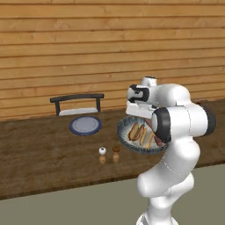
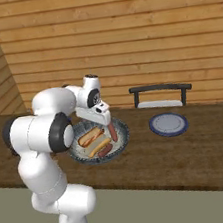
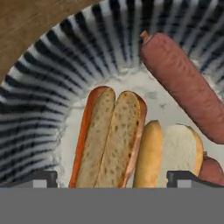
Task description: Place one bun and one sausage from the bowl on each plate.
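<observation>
While the pincer (image 3: 112,178) hangs over the bowl (image 3: 39,109) on the bench (image 1: 44,162), its jaws stand wide apart and grip nothing. Directly below lie two split buns (image 3: 109,135) side by side, with one sausage (image 3: 183,83) just beyond them and another at the edge. A plate (image 1: 85,125) sits well apart to the pincer's left, another (image 2: 168,124) to its right.

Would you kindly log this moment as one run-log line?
gripper: open, over bowl | bowl: two buns, two sausages | plate: bare | held: nothing
</observation>
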